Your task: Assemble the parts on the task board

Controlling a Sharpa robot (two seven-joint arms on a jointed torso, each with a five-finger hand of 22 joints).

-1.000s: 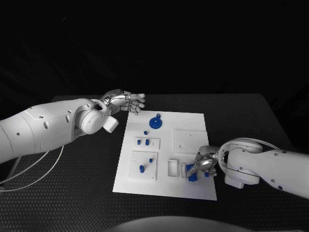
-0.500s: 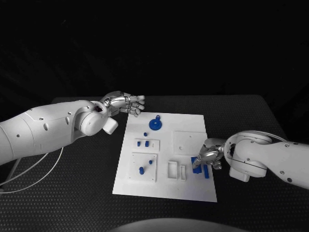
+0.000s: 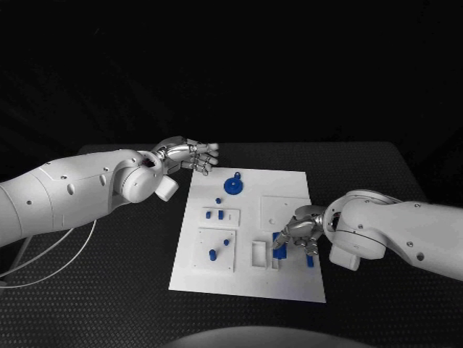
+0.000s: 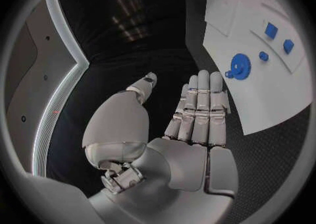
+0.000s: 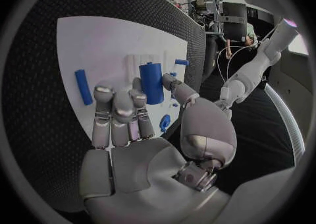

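White plastic of the task board (image 3: 294, 283) is being taken as the landmark in the head view: the right hand (image 3: 299, 233) is being held over its near right part, fingers curled down round a blue cylinder (image 3: 280, 253) that is lying level over the narrow slots, though whether it is truly being pinched cannot be told. The left hand (image 3: 186, 154) is being kept off the board's far left corner, fingers straight and together, nothing in them. On the board one blue gear (image 3: 232, 185), about three small pegs at the left-middle and two more on the near-left block are being counted. In the left wrist view the left hand (image 4: 191, 124) is being shown flat and empty, with the gear (image 4: 239, 67) lying on the board beyond it. In the right wrist view the fingers (image 5: 116, 109) are being held close together beside the level cylinder (image 5: 151, 82), thumb near it; one loose blue bar (image 5: 83, 86) is lying apart. Seating this cylinder is judged the step in hand; next, alignment with its slot and a straight downward press are being called for.
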